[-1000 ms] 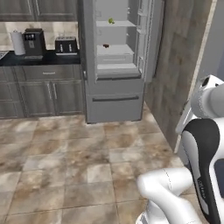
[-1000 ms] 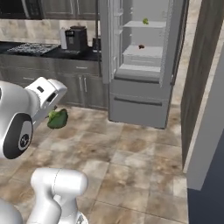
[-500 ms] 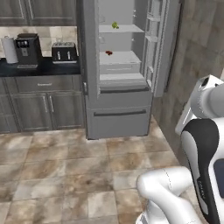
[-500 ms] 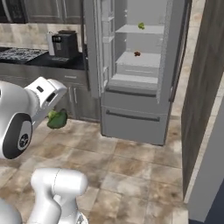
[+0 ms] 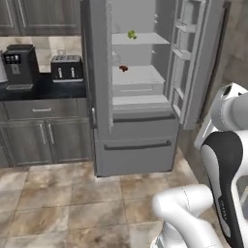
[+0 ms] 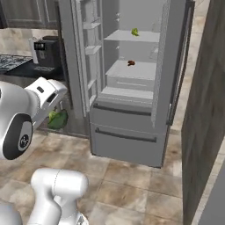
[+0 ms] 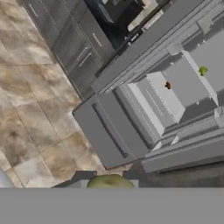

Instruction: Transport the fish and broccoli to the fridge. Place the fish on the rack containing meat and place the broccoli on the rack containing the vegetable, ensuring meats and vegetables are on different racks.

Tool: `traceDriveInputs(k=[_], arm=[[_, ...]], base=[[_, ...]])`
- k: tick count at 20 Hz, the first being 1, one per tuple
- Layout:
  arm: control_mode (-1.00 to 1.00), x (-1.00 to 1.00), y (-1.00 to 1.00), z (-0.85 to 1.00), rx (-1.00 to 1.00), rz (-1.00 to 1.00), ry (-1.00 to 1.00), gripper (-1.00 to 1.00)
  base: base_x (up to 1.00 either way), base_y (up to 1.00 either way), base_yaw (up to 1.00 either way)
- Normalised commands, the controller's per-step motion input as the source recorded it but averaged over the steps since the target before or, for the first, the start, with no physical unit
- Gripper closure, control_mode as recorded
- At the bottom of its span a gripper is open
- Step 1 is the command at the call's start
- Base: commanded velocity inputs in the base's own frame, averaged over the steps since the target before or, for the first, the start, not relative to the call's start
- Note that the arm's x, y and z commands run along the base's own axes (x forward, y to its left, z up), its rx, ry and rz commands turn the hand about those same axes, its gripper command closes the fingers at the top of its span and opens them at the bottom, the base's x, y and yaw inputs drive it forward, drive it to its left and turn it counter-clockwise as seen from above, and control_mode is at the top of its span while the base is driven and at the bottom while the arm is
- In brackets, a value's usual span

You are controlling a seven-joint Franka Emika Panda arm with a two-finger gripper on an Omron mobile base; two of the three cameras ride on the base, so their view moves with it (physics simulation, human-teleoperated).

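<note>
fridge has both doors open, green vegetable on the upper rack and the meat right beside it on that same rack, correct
Not quite. The fridge doors are open and the green vegetable is on the upper rack, but the meat sits on the rack below, as the right base view shows.

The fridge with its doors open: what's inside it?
Inside the fridge, a small green vegetable sits on the upper rack and a dark reddish piece of meat on the rack below. The closed drawers hide their contents.

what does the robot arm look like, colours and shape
The arm is glossy white with rounded, tube-like links and dark grey to black bands at the joints. One joint cap bears a small round grey mark, seen in the right base view. The hand is a boxy white block with a small dark patch. No cables show.
</note>
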Motion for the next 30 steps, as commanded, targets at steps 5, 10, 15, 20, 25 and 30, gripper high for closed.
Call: traceDriveInputs(k=[5, 10, 15, 20, 25, 30], arm=[[1.0, 0.0, 0.0, 0.0, 0.0, 0.0, 0.0, 1.0], [1.0, 0.0, 0.0, 0.0, 0.0, 0.0, 0.0, 1.0], [1.0, 0.0, 0.0, 0.0, 0.0, 0.0, 0.0, 1.0], [1.0, 0.0, 0.0, 0.0, 0.0, 0.0, 0.0, 1.0], [1.0, 0.0, 0.0, 0.0, 0.0, 0.0, 0.0, 1.0], [1.0, 0.0, 0.0, 0.0, 0.0, 0.0, 0.0, 1.0]], base=[[0.97, -0.09, 0.0], [0.99, -0.01, 0.0], [1.0, 0.0, 0.0], [1.0, 0.0, 0.0], [0.96, 0.0, 0.0], [0.65, 0.0, 0.0]])
